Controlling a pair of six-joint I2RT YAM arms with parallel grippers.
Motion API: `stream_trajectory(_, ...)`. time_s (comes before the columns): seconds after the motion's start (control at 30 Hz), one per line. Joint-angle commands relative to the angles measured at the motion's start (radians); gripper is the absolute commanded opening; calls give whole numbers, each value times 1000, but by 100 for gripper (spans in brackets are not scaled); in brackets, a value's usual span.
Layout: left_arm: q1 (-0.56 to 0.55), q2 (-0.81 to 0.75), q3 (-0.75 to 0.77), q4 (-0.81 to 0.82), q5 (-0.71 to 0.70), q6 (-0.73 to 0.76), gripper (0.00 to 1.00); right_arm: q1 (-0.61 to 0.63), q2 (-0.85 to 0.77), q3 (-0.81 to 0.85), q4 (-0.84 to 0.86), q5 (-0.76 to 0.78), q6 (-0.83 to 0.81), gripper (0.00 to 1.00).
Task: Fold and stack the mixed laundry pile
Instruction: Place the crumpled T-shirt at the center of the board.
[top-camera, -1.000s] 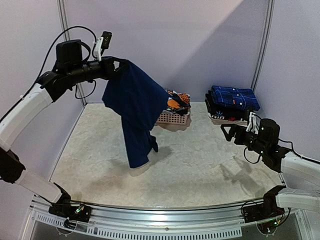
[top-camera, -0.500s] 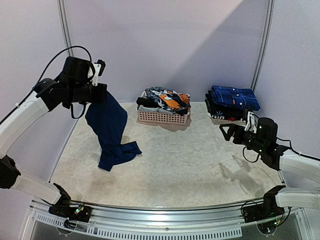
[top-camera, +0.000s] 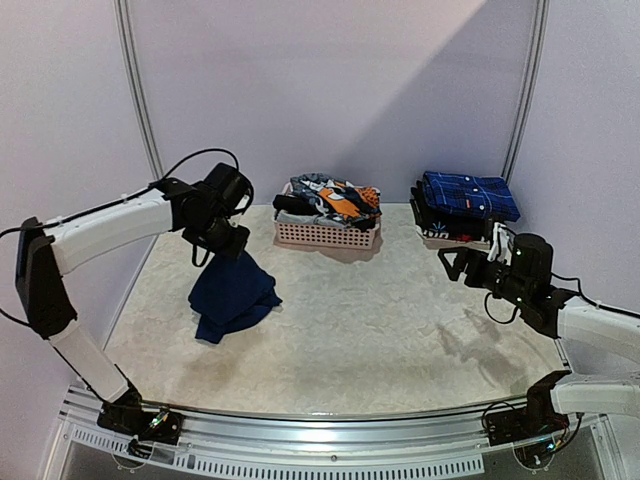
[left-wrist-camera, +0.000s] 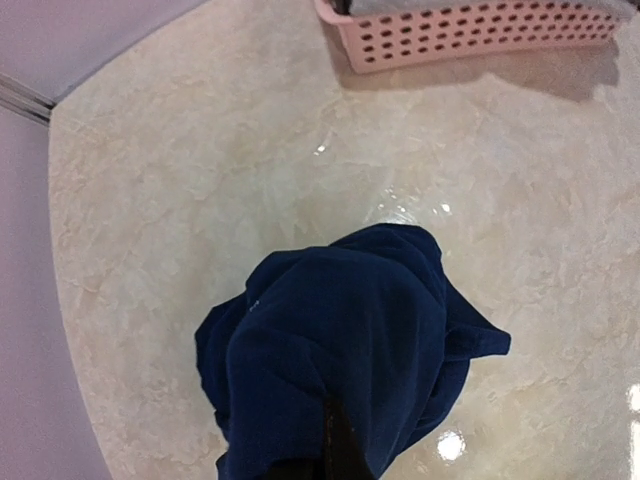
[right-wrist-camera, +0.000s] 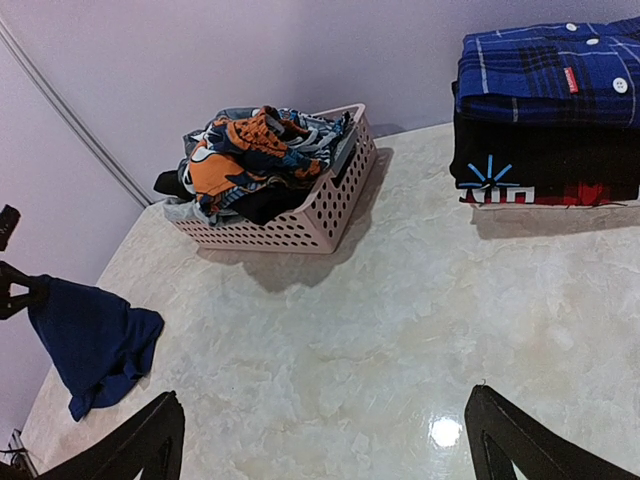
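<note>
One navy garment (top-camera: 232, 292) is being pinched at its top by the closed left gripper (top-camera: 229, 248). Its lower folds are being bunched in a heap on the pale marbled table (top-camera: 400, 330), left of the pink slatted basket (top-camera: 328, 236). The right gripper (top-camera: 452, 265) is being held spread wide with nothing in it, near the folded stack (top-camera: 468, 200). The rest of the laundry pile (top-camera: 335, 198) is being held in the basket. The fabric is being judged light, limp and thin: it drapes and creases, and is neither slippery nor fragile. Two corners or shoulder seams, one per gripper, are being judged the best hold for spreading it flat.
</note>
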Motion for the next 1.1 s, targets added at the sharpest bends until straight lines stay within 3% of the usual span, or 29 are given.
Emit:
stream_trajectory(0.0,-53,103,11,63,115,-27,0,6,16,28,-23,16,-19,99)
stream_trajectory(0.23,-154,293,134,137,264,-29,0,6,25,34,-33,23,-22,99)
stream_trajectory(0.5,-186,332,156,238,432,-1,2,6,33,36,-34,28,-26,99)
stream_trajectory(0.7,-184,270,71,335,453,19,27,5,50,40,-34,27,-28,99)
stream_trajectory(0.9,-184,104,-63,425,386,48,60,5,67,47,-31,14,-31,99)
stream_trajectory(1.07,-184,-10,-165,446,255,51,74,5,75,47,-17,-11,-30,99)
